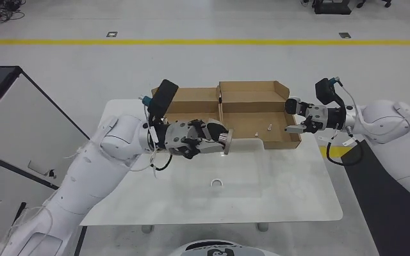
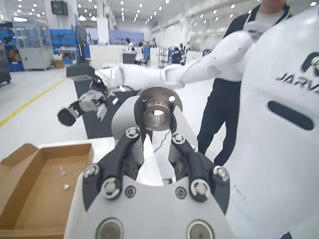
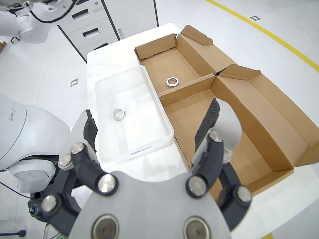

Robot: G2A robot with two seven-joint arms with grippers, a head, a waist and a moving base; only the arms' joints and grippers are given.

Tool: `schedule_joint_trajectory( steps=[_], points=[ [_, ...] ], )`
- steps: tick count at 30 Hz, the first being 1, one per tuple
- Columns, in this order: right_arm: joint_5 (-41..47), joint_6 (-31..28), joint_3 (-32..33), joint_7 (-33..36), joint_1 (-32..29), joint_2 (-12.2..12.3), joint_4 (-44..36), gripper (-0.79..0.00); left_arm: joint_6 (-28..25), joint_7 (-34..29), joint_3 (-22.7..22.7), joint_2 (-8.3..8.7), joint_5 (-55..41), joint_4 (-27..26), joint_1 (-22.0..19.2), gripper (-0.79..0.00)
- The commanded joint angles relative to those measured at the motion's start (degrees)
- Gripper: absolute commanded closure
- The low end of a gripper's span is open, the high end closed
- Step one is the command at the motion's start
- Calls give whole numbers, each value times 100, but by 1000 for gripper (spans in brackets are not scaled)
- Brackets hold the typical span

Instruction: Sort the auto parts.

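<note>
In the top view a white table (image 1: 301, 192) is standing on pale grey floor, with a yellow line (image 1: 205, 42) running beyond its 12 o'clock side, where two cardboard boxes (image 1: 192, 99) are sitting side by side. The left gripper (image 1: 219, 136) is clamping a flanged bushing (image 1: 227, 137) above a clear tray (image 1: 261, 168). A split ring (image 1: 216, 184) is lying at the bushing's 6 o'clock. The right gripper (image 1: 296, 118) is hanging spread and empty at the boxes' 3 o'clock end. In the left wrist view the bushing is showing bright steel, a drilled flange and a hollow sleeve, and two screws (image 2: 62, 171) are lying in a box. In the right wrist view a plain ring (image 3: 172, 81) is resting in the farther box, and the tray's label strip is too small to read.
</note>
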Motion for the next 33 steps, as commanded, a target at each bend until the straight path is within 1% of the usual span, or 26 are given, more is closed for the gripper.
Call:
schedule_joint_trajectory(
  steps=[1,5,10,13,16,17,33],
  points=[
    [0,0,0,0,0,0,0,-785,0,235,-107,1,-230,-146,131,0],
    [0,0,0,0,0,0,0,-785,0,517,-309,-30,-622,-422,392,0],
    [0,0,0,0,0,0,0,-785,0,495,-616,-131,-1248,-682,701,0],
    [0,0,0,0,0,0,0,-785,0,204,-842,-236,-1747,-793,887,0],
    [0,0,0,0,0,0,0,-785,0,-341,-1109,-392,-2422,-871,1071,0],
    [0,0,0,0,0,0,0,-785,0,-417,-1142,-413,-2511,-876,1093,0],
    [0,0,0,0,0,0,0,-785,0,-417,-1142,-413,-2511,-876,1093,0]
  ],
)
